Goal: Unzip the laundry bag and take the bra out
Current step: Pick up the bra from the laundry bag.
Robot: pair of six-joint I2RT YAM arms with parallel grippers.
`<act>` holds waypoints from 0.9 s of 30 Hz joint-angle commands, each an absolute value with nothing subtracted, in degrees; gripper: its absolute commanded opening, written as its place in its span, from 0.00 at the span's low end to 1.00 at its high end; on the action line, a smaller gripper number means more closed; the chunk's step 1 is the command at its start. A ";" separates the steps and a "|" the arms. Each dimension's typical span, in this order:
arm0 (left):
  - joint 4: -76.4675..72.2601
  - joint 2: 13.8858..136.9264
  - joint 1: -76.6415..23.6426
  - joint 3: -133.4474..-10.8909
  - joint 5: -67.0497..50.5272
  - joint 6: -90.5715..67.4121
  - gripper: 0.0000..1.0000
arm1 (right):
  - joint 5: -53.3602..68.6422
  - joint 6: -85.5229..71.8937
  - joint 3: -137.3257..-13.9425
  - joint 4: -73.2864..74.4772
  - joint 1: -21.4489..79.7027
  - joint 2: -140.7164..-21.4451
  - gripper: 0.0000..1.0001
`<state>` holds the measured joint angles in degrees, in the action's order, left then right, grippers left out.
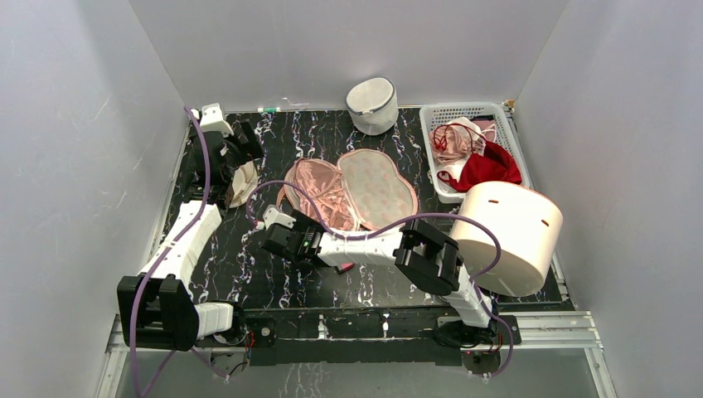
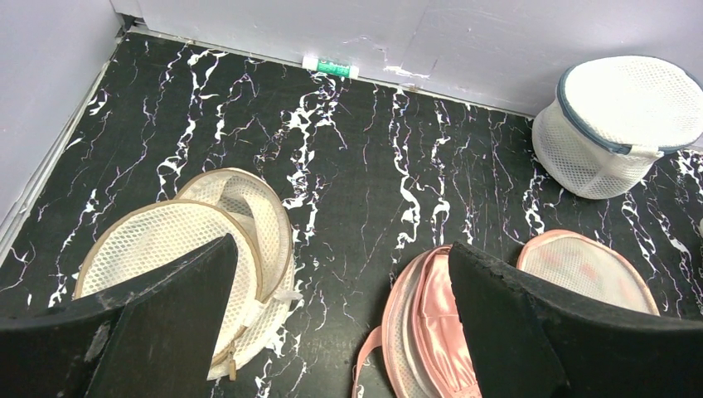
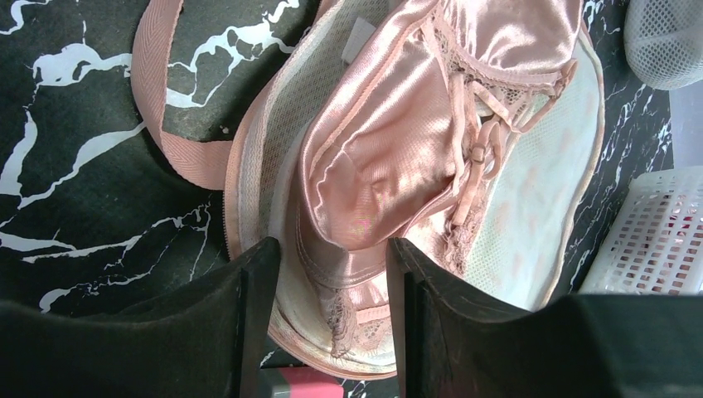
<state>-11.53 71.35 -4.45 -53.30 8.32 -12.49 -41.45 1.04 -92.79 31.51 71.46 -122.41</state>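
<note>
1. Top external view, frame centre: the laundry bag lies unzipped, its lid folded open to the right, pale lining up.
2. Bra: glossy pink satin, resting in the bag's left half, not yet out.
3. My right gripper: fingers apart, clamping nothing. The bra's lace edge and the bag's rim show between them.
4. My left gripper: spread wide, holding nothing, over the black marbled table, between the cream mesh pouch and the bag.
5. White cylindrical mesh bag: upper right, left wrist view.
6. White basket holding a dark red garment: right of the bag.
</note>
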 commanded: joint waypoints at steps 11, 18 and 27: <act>-12.13 70.40 -3.87 -53.82 8.22 -12.52 0.98 | -42.63 0.11 -94.43 29.30 71.54 -121.29 0.36; -12.13 70.37 -3.89 -53.90 7.99 -12.66 0.98 | -42.13 -0.66 -94.02 29.50 71.46 -117.88 0.44; -12.13 70.49 -3.84 -53.81 7.92 -12.66 0.98 | -41.24 -1.15 -91.34 27.53 70.05 -119.99 0.37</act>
